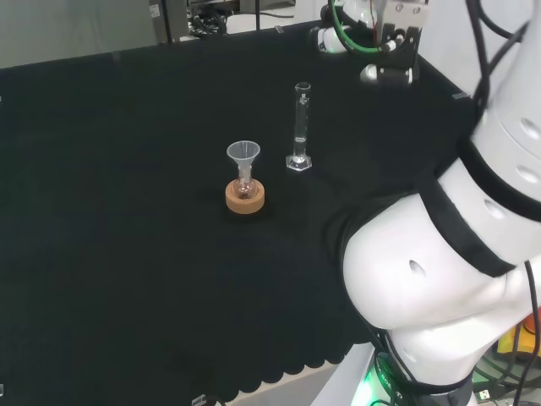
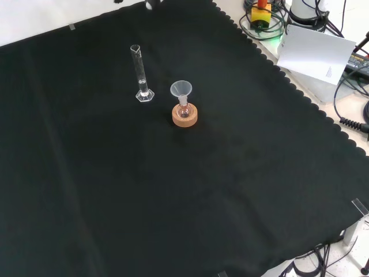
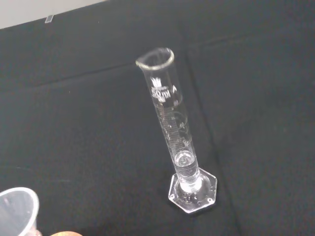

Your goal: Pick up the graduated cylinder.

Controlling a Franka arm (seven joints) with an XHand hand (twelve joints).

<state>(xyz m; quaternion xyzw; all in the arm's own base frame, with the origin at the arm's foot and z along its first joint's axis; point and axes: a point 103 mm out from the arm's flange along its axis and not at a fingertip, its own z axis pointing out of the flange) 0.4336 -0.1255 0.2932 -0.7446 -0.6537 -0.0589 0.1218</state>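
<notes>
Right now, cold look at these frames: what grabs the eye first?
The tall clear graduated cylinder stands upright on its hexagonal foot near the middle of the black cloth, untouched. Close beside it, to its left and nearer in the head view, a small flask with a funnel in its neck sits on a cork ring. The arm's big white links loom at that view's right.

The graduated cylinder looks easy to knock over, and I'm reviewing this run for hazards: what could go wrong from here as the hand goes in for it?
1. The graduated cylinder is tall and thin on a small hexagonal foot; a sideways brush could topple it.
2. The funnel, perched in a small flask on a cork ring, stands close beside it and could be clipped.
3. The clear glass is faint against the black cloth, so the grasp may be misjudged.
</notes>
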